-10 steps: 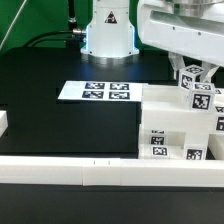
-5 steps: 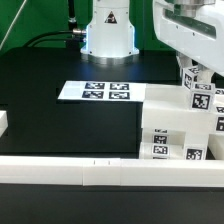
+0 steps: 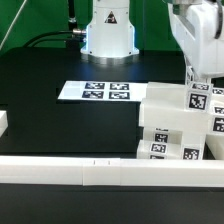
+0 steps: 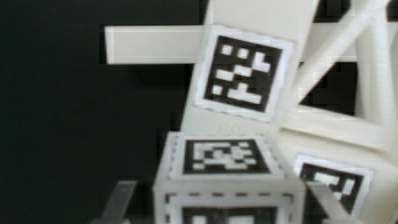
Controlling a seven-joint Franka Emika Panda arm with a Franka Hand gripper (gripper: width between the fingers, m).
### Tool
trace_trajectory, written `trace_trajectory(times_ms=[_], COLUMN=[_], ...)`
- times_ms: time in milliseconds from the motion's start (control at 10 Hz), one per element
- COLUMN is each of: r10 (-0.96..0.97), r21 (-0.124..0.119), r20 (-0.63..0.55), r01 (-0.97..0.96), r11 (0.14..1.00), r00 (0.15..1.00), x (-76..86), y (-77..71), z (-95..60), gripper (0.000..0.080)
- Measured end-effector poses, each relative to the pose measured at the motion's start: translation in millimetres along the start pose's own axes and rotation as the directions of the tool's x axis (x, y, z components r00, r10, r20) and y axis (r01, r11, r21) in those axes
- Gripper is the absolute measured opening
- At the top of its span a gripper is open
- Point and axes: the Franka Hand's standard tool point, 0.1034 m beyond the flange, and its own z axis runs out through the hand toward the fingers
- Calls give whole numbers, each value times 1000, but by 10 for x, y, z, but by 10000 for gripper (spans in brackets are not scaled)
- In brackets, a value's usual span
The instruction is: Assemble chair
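- Table (image 3: 60, 130): black work surface, and the landmark for all that follows; a white rail (image 3: 90, 172) runs along its near edge.
- Chair (image 3: 175, 125): a cluster of glossy white tagged parts at the table's corner, at the exterior view's right, hard against the rail. Judged light, rigid moulded plastic; the gloss suggests a slippery hold, so flat opposing faces are the better purchase, not the thin X-braces.
- Side frame (image 4: 294, 70): tagged upright with diagonal bracing, seen close in the wrist view. The slender bars look the most breakable, so grip it at the solid post.
- Marker board (image 3: 97, 91): flat on the table's middle, its right end reaching the chair.
- Cube (image 4: 222, 165): small tagged block just beside the side frame; its parallel faces should suit a pinch.
- Gripper (image 3: 196, 78): above the chair cluster. Whether its jaws are spread or clamping the cube cannot be told, though the fingertips show on either side of it.
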Motion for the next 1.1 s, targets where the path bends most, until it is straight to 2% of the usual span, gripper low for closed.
trace_trajectory(times_ms=[100, 300, 400, 500, 600, 700, 1000, 1100], r10=[72, 63, 17, -23, -95, -191, -419, -547], r21=[0, 0, -4, -3, -1, -2, -3, -29], r20=[4, 6, 7, 9, 9, 9, 9, 22], r01=[-72, -63, -17, 23, 95, 191, 419, 547], r11=[997, 998, 1000, 1000, 995, 982, 908, 837], r00=[997, 998, 1000, 1000, 995, 982, 908, 837], x=[-14, -28, -23, -20, -29, -25, -19, -3], y=[0, 4, 4, -13, -15, -10, -5, 38], z=[1, 8, 8, -10, -13, -6, -2, 2], gripper=[268, 268, 366, 500, 500, 618, 648, 649])
